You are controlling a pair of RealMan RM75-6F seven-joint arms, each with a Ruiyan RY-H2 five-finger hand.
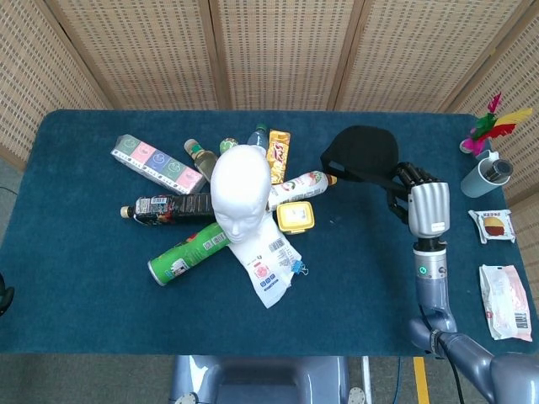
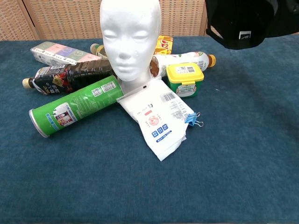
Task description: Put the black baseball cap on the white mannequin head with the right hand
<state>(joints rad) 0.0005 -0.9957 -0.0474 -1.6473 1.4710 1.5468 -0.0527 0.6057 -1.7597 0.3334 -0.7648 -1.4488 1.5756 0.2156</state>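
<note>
The black baseball cap [image 1: 360,155] hangs in the air to the right of the white mannequin head [image 1: 240,187]. My right hand [image 1: 421,202] grips the cap at its right near edge. In the chest view the cap [image 2: 250,22] fills the top right corner, well above the table, and the hand itself is out of that frame. The mannequin head [image 2: 130,37] stands upright at the table's middle, facing me, bare on top. My left hand just shows at the left edge of the head view.
Around the mannequin lie a green can [image 1: 187,252], a dark bottle [image 1: 167,208], a white pouch [image 1: 268,264], a yellow tub [image 1: 296,216] and other snacks and bottles. At the right edge are a cup [image 1: 486,175], a shuttlecock [image 1: 488,128] and two packets [image 1: 504,301].
</note>
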